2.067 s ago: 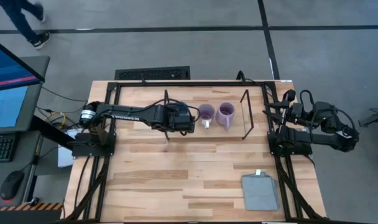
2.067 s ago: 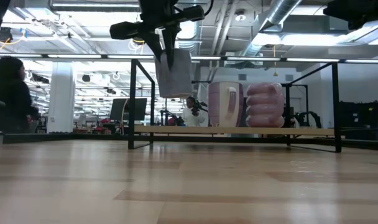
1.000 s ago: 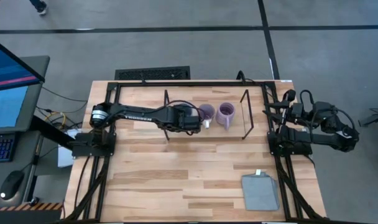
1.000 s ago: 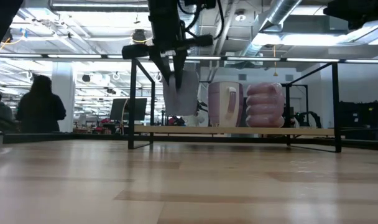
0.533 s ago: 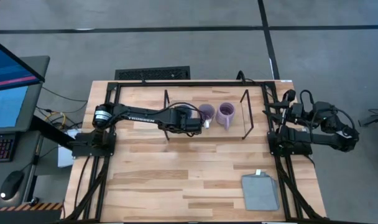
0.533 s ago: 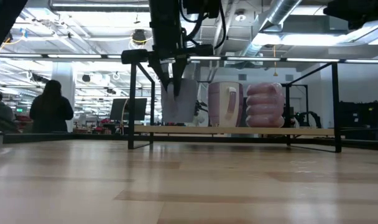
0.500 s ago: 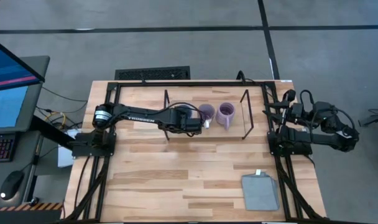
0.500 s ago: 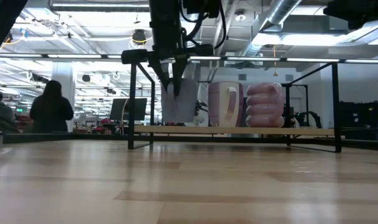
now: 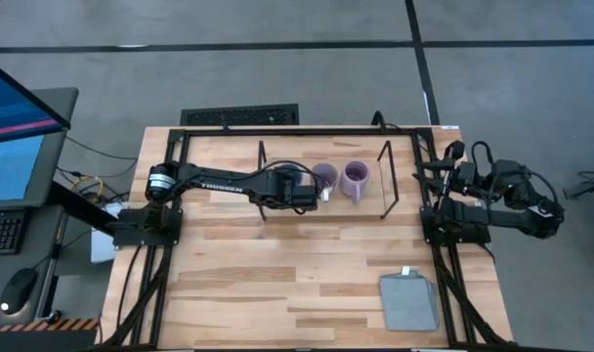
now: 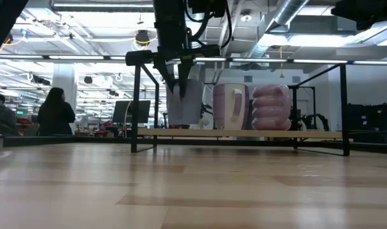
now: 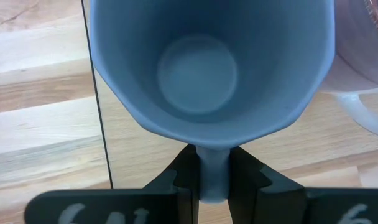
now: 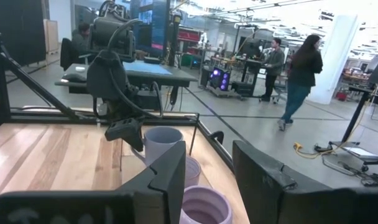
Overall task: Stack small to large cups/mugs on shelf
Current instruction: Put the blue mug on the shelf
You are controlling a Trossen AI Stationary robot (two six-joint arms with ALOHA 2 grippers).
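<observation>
My left gripper (image 9: 299,189) is shut on the blue mug (image 11: 207,68) over the left end of the shelf (image 10: 244,133), between its black wire end frames (image 9: 386,186). In the low view the mug (image 10: 187,102) is upright with its base at or just above the board; which, I cannot tell. Two light purple mugs (image 9: 324,178) (image 9: 356,180) stand upright on the board to its right, also in the low view (image 10: 230,106) (image 10: 270,107). My right gripper (image 12: 207,180) is open and empty at the table's right edge. My left gripper pinches the blue mug's handle (image 11: 212,177) between its two fingers. The fingers (image 10: 174,79) come from above, pointing down. The mug is upright beside them, its mouth up; whether its base touches the shelf board cannot be told.
A grey folded cloth (image 9: 408,301) lies at the table's near right corner. A black frame (image 9: 277,130) runs along the table's far edge. People (image 10: 55,111) stand in the room beyond the table.
My left gripper has gone down toward the shelf board with the blue mug, and a little toward the purple mugs. The mug has stayed upright in the hold. In the last half second it has hardly moved.
</observation>
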